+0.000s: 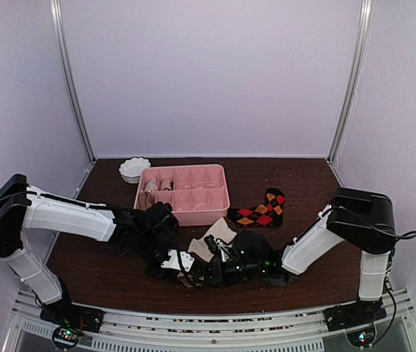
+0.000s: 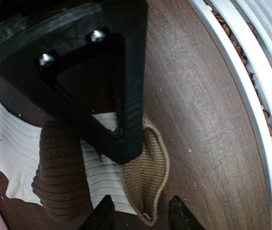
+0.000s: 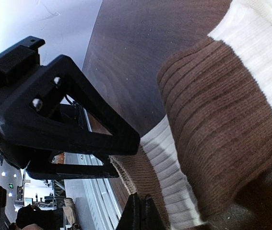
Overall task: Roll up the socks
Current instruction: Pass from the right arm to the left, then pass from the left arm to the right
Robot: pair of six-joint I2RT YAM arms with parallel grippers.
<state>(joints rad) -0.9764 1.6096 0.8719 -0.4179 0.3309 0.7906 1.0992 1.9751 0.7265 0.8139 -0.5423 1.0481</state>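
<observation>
The cream-white sock [image 2: 102, 177] lies flat on the dark wood desk [image 2: 207, 120], near its front edge and between the two arms. It is finely ribbed. A thick dark-brown patch [image 2: 61, 172] bulges up across it like a fold, and one end is an open tan cuff. From the right wrist, the brown band runs broad across the pale ribbing, with the tan end close to the tools.

The left tool [image 2: 142, 218] has its fingers [image 2: 102, 218] apart, one on either side of the tan end. Bare desk shows between only one finger and the cloth, so it grips nothing. The right tool [image 3: 138, 215] is closed, fingertips pressed together. In the left wrist view its black triangular finger lies over the sock, tip down on the white ribbing beside the tan end. Whether any cloth is caught in it cannot be told.

The argyle sock [image 1: 263, 210], black with red, orange and yellow diamonds, lies well apart, farther back on the desk and just right of the pink tray [image 1: 193, 218]. A small white bowl [image 1: 134, 169] sits at the tray's far left corner.
</observation>
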